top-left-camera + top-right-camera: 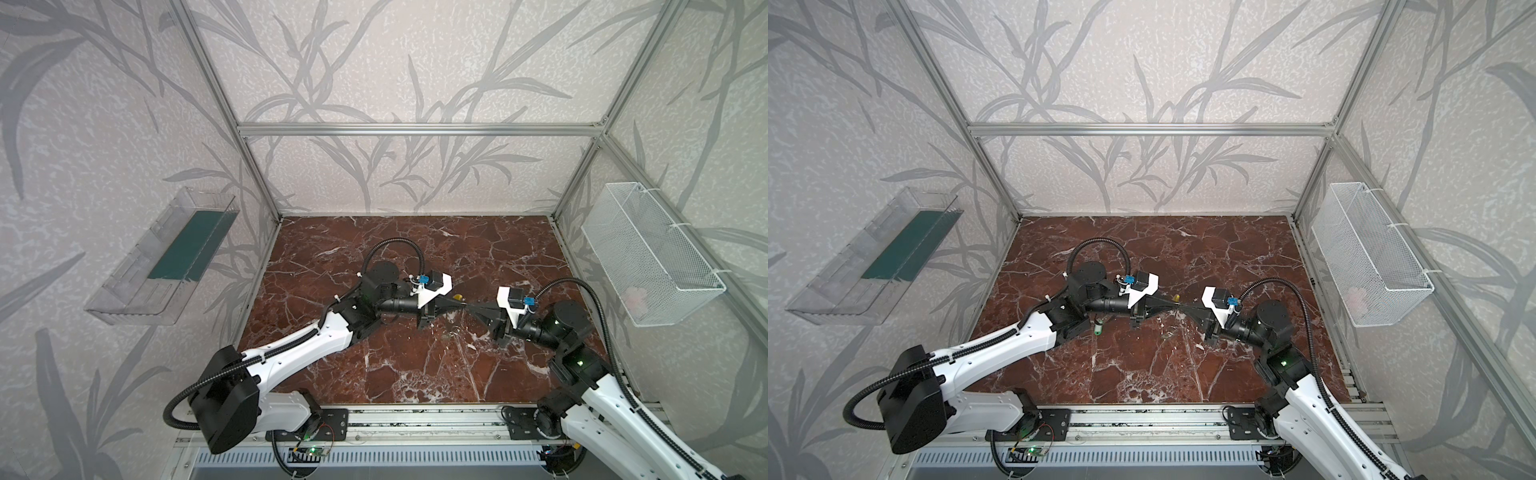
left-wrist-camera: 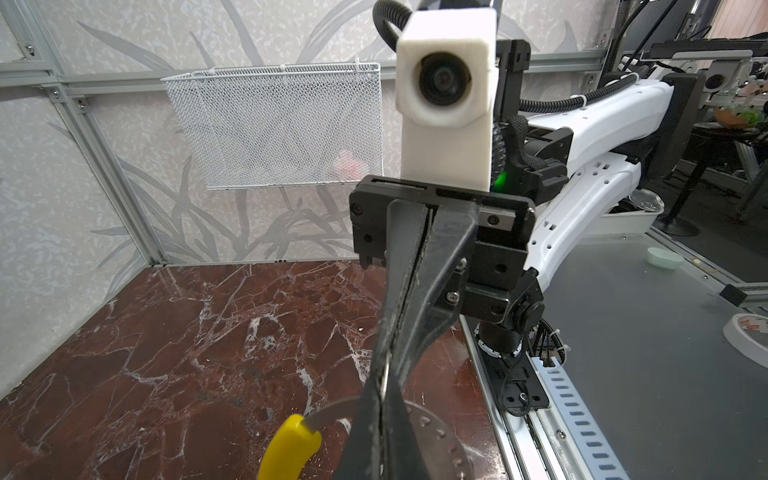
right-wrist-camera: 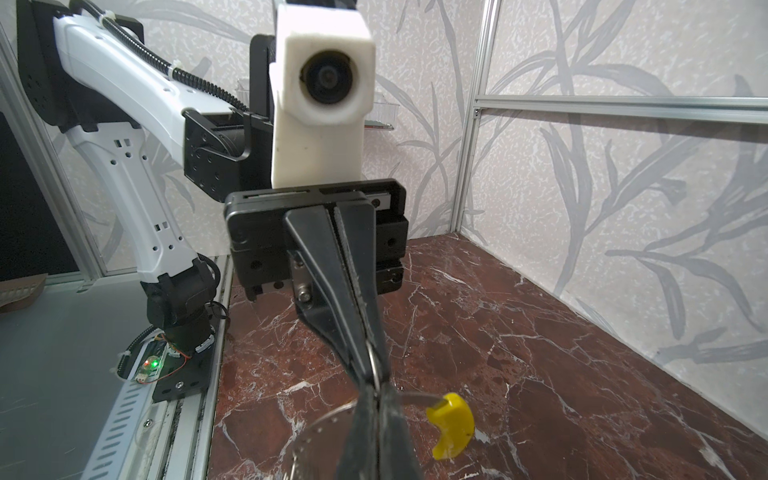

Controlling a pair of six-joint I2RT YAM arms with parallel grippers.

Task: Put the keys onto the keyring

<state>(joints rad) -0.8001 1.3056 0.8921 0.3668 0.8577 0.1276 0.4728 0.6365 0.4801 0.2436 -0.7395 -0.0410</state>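
Tabletop (image 1: pixel 415 374) was a red-brown marble-look slab, glossy, with white veins. We saw it boxed in by walls (image 1: pixel 374 62) papered in pale grey with a darker leaf print, on an aluminium profile frame (image 1: pixel 415 129). A slotted metal rail (image 1: pixel 415 457) ran along the front edge. A clear plastic bin (image 1: pixel 124 291), rectangular with a flat dark green liner (image 1: pixel 187 245), hung on the left wall. A white wire-mesh basket (image 1: pixel 648 249) hung on the right wall with something pale pink (image 1: pixel 636 296) inside; we couldn't tell what. Both arms were white shells with black joints and ribbed black cable hose. Left gripper (image 3: pixel 372 365) and right gripper (image 2: pixel 386 370) met tip to tip near the middle of the tabletop, each with its tapered black fingers pressed together. Both looked to be pinching the keyring (image 2: pixel 436 436), a flat grey metal band with punched holes, held clear of the surface. We couldn't tell which one carried the load. Its yellow sleeve (image 3: pixel 451 424), smooth curved plastic, sat just beside the tips on the far-edge side. One key (image 1: pixel 1097 329), showing only its oblong green tag, lay on the tabletop left of centre, under the left arm.
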